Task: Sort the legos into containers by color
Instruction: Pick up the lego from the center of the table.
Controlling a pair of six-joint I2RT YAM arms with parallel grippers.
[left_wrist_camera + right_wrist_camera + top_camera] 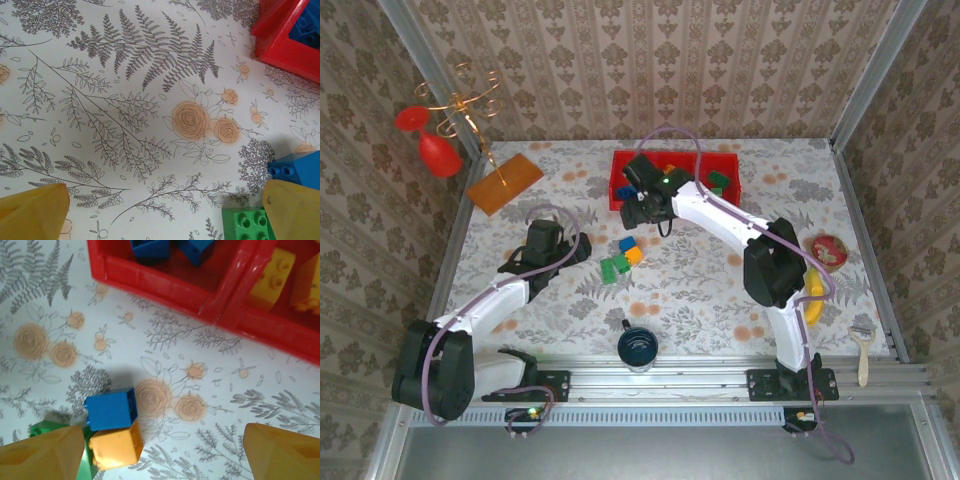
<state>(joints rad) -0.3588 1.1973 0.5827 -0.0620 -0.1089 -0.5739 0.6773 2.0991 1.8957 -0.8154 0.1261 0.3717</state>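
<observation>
Three, maybe four, loose legos [616, 268]; one tray [618, 198].

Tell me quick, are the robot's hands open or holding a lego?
Left gripper: open, holding nothing.
Right gripper: open, holding nothing.

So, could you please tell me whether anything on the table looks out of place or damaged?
Only that a blue brick, an orange brick and two green bricks sit bunched on the table, outside the red tray and unsorted. Nothing looks spilled or broken.
</observation>
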